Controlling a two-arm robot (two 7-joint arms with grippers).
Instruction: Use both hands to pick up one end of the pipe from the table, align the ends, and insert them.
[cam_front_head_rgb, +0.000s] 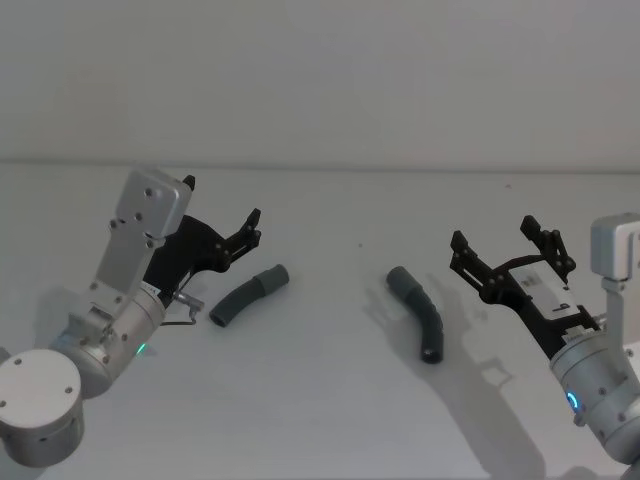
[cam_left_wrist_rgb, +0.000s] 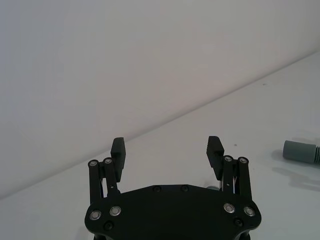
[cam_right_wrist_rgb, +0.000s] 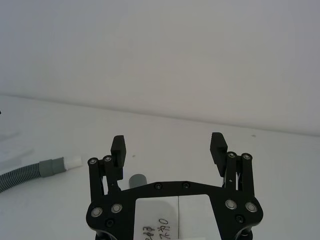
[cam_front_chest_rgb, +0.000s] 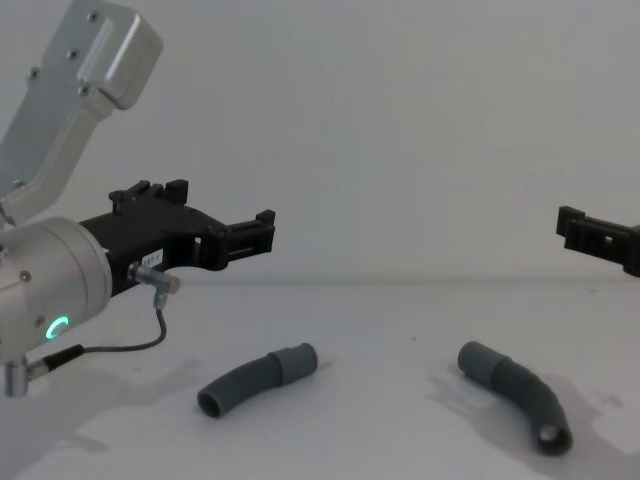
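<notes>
While two pipe pieces (cam_front_head_rgb: 249, 293) (cam_front_head_rgb: 420, 312) lie apart | left claw (cam_front_head_rgb: 252, 228), right claw (cam_front_head_rgb: 493, 232): wide, empty

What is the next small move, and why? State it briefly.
Probably lower the left gripper onto the left pipe piece. It is open and empty. In the chest view it hangs well above the table, and the piece lies flat just below it. The right gripper, also open, is likewise apart from the right pipe piece.
</notes>
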